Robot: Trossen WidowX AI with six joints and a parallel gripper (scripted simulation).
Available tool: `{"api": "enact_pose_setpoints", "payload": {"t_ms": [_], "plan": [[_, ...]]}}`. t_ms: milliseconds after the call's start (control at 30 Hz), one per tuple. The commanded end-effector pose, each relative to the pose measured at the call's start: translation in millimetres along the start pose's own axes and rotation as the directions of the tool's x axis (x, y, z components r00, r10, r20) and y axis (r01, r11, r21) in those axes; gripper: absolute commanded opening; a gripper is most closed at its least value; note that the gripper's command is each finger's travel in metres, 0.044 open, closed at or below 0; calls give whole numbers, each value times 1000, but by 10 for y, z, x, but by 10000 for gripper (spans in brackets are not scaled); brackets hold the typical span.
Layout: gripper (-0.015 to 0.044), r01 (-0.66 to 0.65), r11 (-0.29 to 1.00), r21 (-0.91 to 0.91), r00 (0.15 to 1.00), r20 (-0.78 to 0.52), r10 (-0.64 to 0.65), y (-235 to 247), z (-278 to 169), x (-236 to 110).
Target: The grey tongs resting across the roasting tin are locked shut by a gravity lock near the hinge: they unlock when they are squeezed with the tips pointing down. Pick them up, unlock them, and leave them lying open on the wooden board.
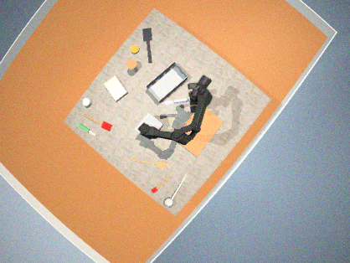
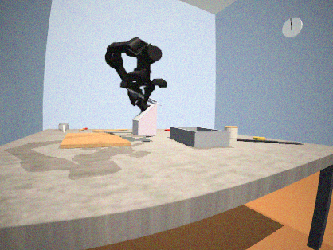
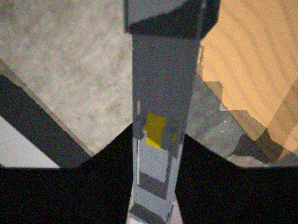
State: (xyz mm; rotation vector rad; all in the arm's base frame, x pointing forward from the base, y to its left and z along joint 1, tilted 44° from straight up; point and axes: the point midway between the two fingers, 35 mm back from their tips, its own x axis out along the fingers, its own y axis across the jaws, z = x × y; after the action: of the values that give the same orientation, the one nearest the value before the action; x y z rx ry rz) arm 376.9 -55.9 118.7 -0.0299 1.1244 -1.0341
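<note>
top: gripper (image 1: 189, 100) pinches grey tongs (image 1: 176, 101), roasting tin (image 1: 167, 82) just beside, wooden board (image 1: 205, 131) on the other side | exterior: tongs (image 2: 143, 100) held aloft | wrist: tongs (image 3: 161, 100) clamped, board (image 3: 250, 65) beside
</note>
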Motion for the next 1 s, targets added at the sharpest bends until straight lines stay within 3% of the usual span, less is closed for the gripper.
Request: {"api": "enact_pose_setpoints", "payload": {"t_ms": [0,967], "plan": [[-150,-4,999,-41,1000,0,4,-130,68,-16],[-150,-9,822,-569,1000,-2,10,-1618,459,-3]]}}
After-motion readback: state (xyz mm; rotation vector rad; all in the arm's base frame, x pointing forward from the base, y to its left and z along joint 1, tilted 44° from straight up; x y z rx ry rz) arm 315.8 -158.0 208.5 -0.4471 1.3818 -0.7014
